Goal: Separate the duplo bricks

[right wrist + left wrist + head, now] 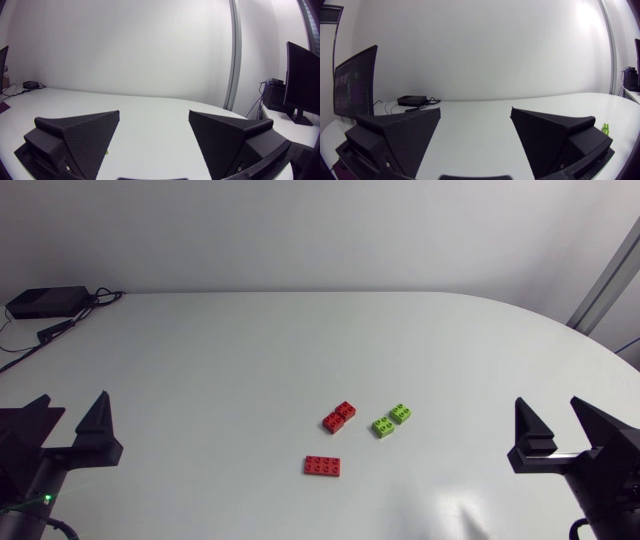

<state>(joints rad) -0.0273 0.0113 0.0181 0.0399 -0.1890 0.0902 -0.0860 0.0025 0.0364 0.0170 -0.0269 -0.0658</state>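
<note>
Three sets of duplo bricks lie near the middle of the white table (220, 370). A red pair (339, 417) sits joined, lying at a slant. To its right lies a green pair (392, 420), slightly apart. A flat red brick (322, 466) rests nearer the front. My left gripper (72, 402) stands open at the left edge, far from the bricks, holding nothing. My right gripper (548, 405) stands open at the right edge, likewise holding nothing. In the left wrist view the left gripper (476, 112) is open, and the green pair (606, 128) shows just beside one finger. The right gripper (154, 114) is open with bare table ahead.
A black box (45, 302) with cables sits at the table's back left corner; it also shows far ahead of the left gripper as a black box (412, 100). The table's curved edge runs along the back right.
</note>
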